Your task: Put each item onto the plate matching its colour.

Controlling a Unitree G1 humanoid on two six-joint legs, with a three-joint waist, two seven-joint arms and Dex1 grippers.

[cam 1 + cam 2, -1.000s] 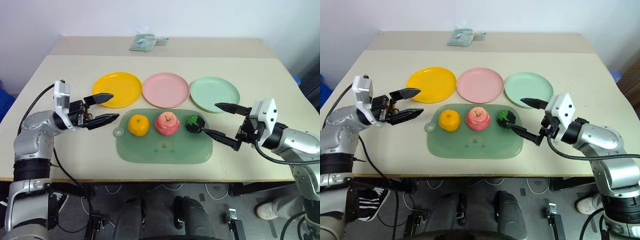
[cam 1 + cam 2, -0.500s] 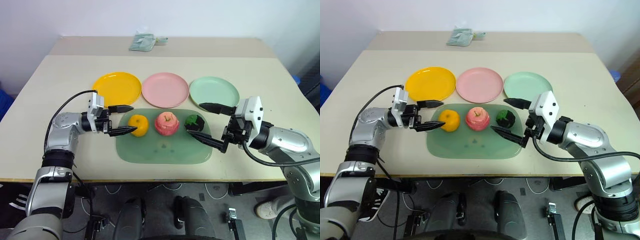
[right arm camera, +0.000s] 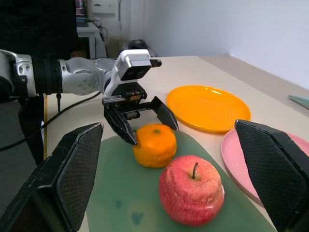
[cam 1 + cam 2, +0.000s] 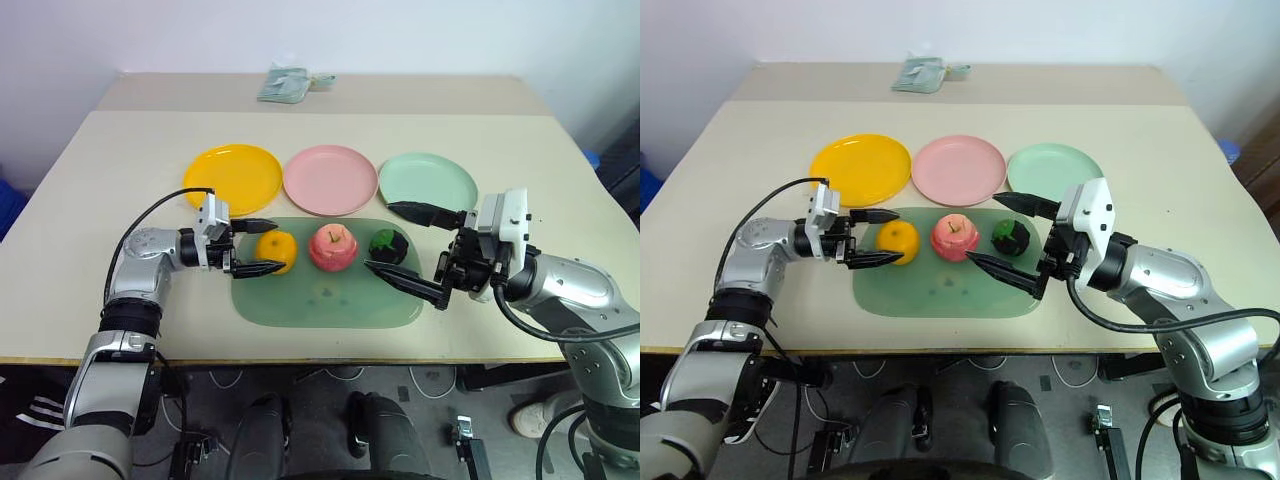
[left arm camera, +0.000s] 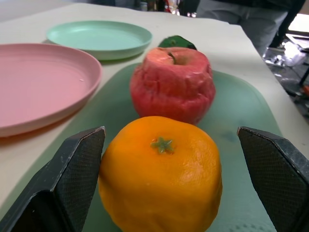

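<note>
From the head views, the left tool [image 4: 256, 243] stands open around the mandarin [image 4: 277, 250] at the mat's [image 4: 330, 300] left end, toward the desk's [image 4: 90, 210] front edge. The right tool [image 4: 405, 247], open and empty, flanks the green fruit [image 4: 388, 244].

The left wrist view shows both fingers [image 5: 72, 179] beside the mandarin, apple [image 5: 172, 83] behind.

The mandarin grasp is in hand; next, close, then lift to the yellow plate [image 4: 234, 178].
</note>
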